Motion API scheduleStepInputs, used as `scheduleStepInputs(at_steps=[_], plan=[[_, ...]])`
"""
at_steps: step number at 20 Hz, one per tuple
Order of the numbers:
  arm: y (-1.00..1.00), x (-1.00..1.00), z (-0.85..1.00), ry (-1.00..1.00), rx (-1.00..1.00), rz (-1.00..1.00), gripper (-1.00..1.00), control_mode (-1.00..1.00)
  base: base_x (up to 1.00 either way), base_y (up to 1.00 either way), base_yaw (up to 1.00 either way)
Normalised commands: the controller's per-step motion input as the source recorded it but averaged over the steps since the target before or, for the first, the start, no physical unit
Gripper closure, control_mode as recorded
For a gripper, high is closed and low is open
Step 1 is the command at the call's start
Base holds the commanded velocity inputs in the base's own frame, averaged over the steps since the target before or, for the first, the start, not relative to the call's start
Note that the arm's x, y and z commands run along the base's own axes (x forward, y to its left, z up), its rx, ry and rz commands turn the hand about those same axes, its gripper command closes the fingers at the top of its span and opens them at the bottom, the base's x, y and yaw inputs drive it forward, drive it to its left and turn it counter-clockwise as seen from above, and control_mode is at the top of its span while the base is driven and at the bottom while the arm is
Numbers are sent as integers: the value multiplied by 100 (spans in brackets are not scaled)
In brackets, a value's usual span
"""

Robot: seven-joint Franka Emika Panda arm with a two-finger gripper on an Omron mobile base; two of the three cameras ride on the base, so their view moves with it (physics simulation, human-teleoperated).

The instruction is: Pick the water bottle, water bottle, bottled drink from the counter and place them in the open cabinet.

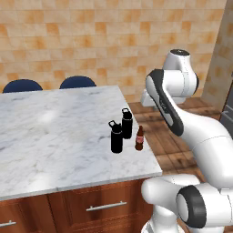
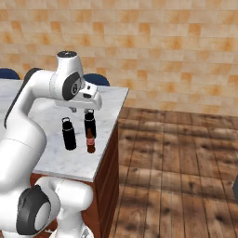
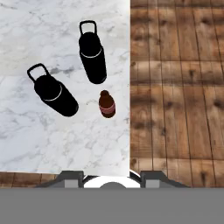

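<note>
On the counter (image 1: pixel 54 136), near its right edge, three bottles stand upright and close together. In the left base view they are a little right of the middle of the frame: one water bottle (image 1: pixel 117 136) in front, the second water bottle (image 1: pixel 127 124) just behind it and to the right, and the bottled drink (image 1: pixel 139 138) at the right, closest to the edge. None of them touches another.

In the hand view the bottled drink (image 3: pixel 106 104) is near the middle, with the two black bottles above it and to its left.

In the right base view the gripper (image 2: pixel 80 110) hangs above the bottles, well apart from them. Its fingers are spread apart and hold nothing.
</note>
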Motion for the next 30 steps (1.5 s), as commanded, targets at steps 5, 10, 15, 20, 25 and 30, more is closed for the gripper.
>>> scheduleStepInputs(at_steps=[5, 10, 15, 20, 25, 30], plan=[[-2, -1, -9, 3, 0, 0, -100, -100, 0, 0, 0], [-18, -18, -24, -9, 7, 11, -100, -100, 0, 0, 0], [-34, -25, -24, -27, 11, 42, -100, -100, 0, 0, 0], [-22, -19, -30, -45, 3, 52, -100, -100, 0, 0, 0], [-20, 0, -31, -32, 12, 37, -100, -100, 0, 0, 0], [-20, 1, -36, -42, 10, 34, -100, -100, 0, 0, 0]])
